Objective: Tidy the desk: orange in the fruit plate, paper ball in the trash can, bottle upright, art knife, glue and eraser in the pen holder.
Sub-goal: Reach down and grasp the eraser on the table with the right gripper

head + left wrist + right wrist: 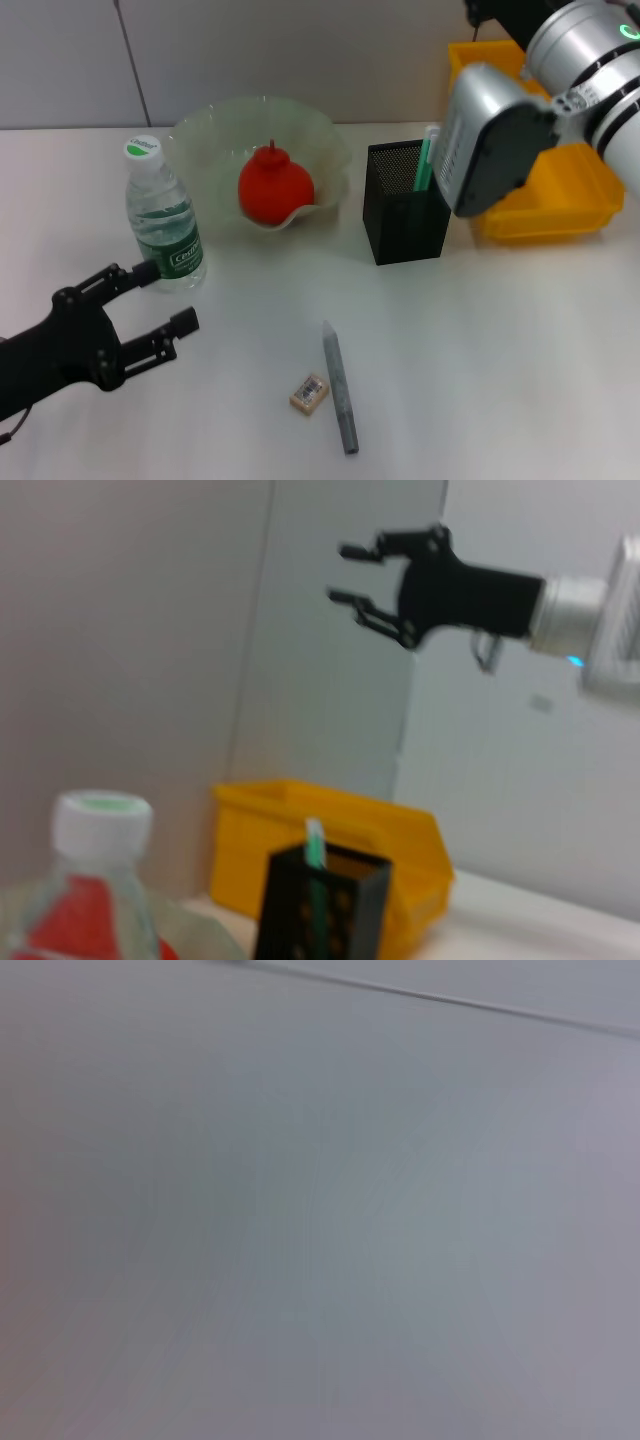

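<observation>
Desk items, read from my left across to my right: my left gripper hovers low at about eight o'clock of the scene, its black fingers spread apart with nothing between them, one tip just beside the bottle. That bottle stands upright with its white-and-green cap on top, at nine o'clock from the fruit plate. Inside the pale-green plate sits the orange, stem nub up. At six o'clock from the plate, near the front of the desk, the tan eraser lies flat with its barcode label up, just beside a long grey art knife that lies lengthwise away from me. At three o'clock from the plate stands the black mesh pen holder, with a green-and-white stick poking out of it. Behind it and farther right is the yellow trash can. My right arm is raised above that bin; in the left wrist view my right gripper shows high against the wall, fingers apart and holding nothing.
</observation>
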Controlling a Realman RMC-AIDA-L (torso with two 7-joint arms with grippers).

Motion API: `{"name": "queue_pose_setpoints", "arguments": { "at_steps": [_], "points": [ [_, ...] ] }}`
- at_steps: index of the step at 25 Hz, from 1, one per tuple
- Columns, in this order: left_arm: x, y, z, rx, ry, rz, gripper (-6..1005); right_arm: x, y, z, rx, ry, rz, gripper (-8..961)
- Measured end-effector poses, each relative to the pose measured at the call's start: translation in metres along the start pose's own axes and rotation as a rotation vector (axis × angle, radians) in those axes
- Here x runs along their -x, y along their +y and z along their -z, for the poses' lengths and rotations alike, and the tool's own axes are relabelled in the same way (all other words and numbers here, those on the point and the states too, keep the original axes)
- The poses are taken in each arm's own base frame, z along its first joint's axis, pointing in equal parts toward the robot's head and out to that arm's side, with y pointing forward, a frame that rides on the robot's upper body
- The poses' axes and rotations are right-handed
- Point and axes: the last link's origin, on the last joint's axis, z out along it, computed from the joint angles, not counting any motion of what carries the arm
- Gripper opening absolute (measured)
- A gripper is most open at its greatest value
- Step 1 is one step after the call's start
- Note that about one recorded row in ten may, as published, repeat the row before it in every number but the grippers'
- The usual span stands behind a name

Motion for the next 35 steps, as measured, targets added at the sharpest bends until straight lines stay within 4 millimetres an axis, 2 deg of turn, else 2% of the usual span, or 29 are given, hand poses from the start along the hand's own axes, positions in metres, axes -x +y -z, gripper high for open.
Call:
{"name": "queue_pose_setpoints", "arguments": {
  "at_steps": [2, 3, 4, 8, 13, 18, 19, 23, 25, 29, 32, 35],
  "points": [
    [0.002, 0.001, 0.000, 0.022, -0.027, 0.008, 811, 0.004, 0.001, -0.006, 0.007, -0.013, -0.203, 376],
    [0.002, 0.002, -0.001, 0.033, -0.037, 0.011, 811, 0.008, 0.004, -0.014, 0.019, -0.024, -0.395, 376],
    [0.002, 0.003, -0.001, 0.043, -0.044, 0.010, 811, 0.008, 0.004, -0.014, 0.019, -0.024, -0.395, 376],
    [-0.003, 0.002, -0.001, 0.067, -0.052, -0.003, 811, 0.019, 0.006, -0.027, 0.042, -0.045, -0.754, 377],
    [-0.011, 0.001, 0.004, 0.101, -0.051, 0.006, 811, 0.042, -0.007, -0.027, 0.083, -0.117, -1.143, 377],
    [-0.017, -0.003, 0.010, 0.116, -0.063, 0.024, 811, 0.057, -0.012, -0.026, 0.270, -0.145, -1.460, 378],
    [-0.017, -0.003, 0.010, 0.116, -0.063, 0.024, 811, 0.057, -0.012, -0.026, 0.270, -0.145, -1.460, 378],
    [-0.018, -0.003, 0.011, 0.113, -0.061, 0.027, 811, 0.059, -0.013, -0.020, 0.447, -0.129, -1.546, 378],
    [-0.018, -0.005, 0.012, 0.107, -0.071, 0.038, 811, 0.056, -0.016, -0.007, 0.560, -0.131, -1.606, 442],
    [-0.019, -0.008, 0.015, 0.104, -0.089, 0.050, 811, 0.045, -0.023, 0.004, 0.673, -0.144, -1.688, 571],
    [-0.020, -0.011, 0.017, 0.097, -0.094, 0.053, 811, 0.029, -0.023, 0.014, 0.791, -0.151, -1.761, 776],
    [-0.023, -0.012, 0.018, 0.095, -0.093, 0.044, 811, 0.007, -0.016, 0.025, 0.878, -0.196, -1.836, 776]
  ]
}}
